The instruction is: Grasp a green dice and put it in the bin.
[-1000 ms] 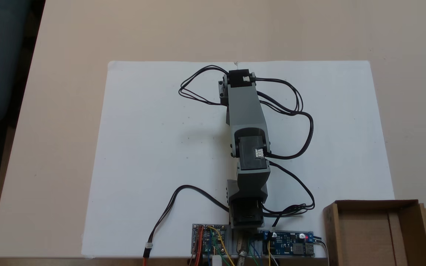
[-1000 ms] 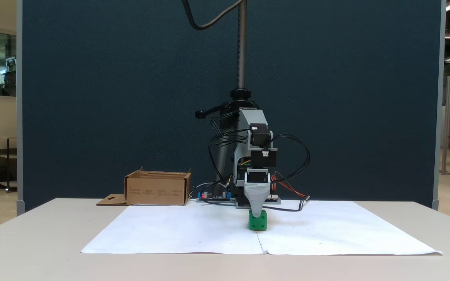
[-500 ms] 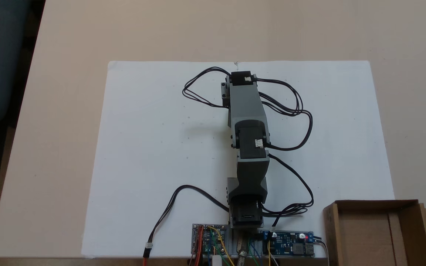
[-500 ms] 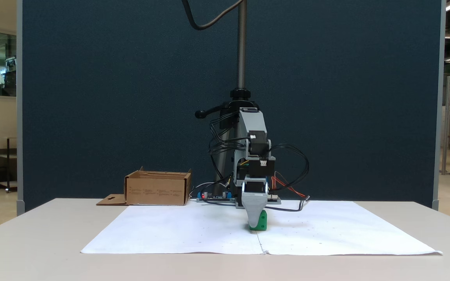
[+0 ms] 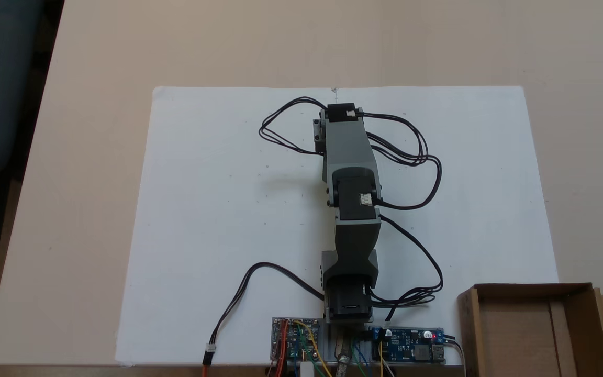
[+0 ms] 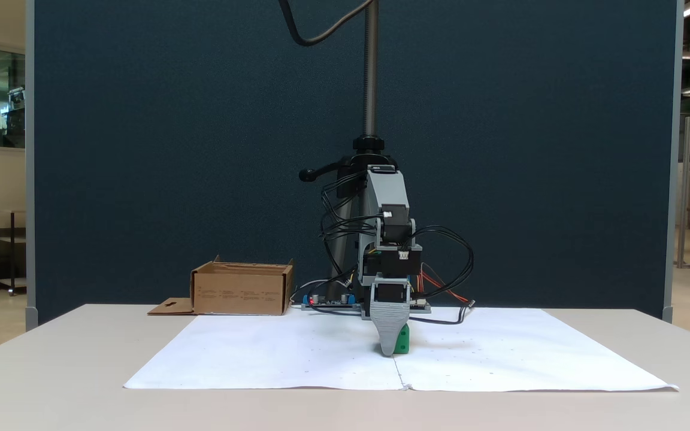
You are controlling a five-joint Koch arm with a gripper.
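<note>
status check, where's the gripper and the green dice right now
Gripper down at the white paper sheet, directly in front of the small bright green dice; jaws' state unclear. Brown cardboard bin sits apart, nothing between.

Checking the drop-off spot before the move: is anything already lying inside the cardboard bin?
No: seen from above, the bin shows only its bare brown floor.

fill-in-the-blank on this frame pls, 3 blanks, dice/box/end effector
1. The end effector has its tip down at the ____ dice.
2. The dice rests on the white ____.
3. In the side-on fixed view, the cardboard box stands to the ____ of the arm.

Missing words: green; paper; left
</note>
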